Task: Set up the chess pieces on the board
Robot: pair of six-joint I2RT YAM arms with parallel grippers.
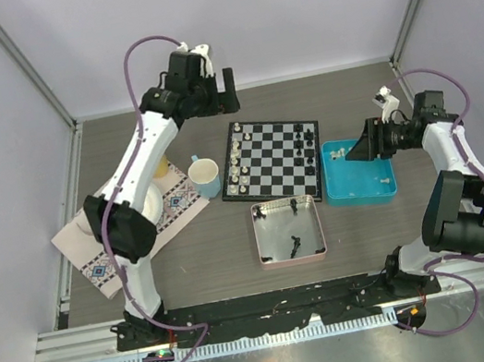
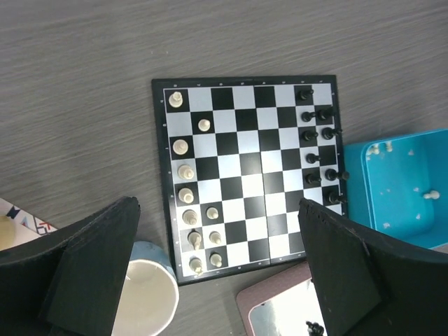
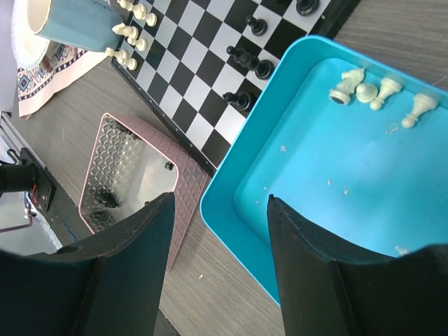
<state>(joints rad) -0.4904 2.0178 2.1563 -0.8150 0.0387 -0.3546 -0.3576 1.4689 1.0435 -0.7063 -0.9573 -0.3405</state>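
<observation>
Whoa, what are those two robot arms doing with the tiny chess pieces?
They are setting up a chess game. The board has white pieces down one side and black pieces down the other, with gaps left. The left gripper hangs open and empty above the board. The right gripper is open over the blue tray, where loose white pieces wait. Loose black pieces lie in the pink tray.

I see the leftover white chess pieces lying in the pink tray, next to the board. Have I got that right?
Not quite. The leftover white chess pieces lie in the blue tray, next to the board; the right wrist view shows this clearly. The pink tray holds only a few black pieces.
</observation>
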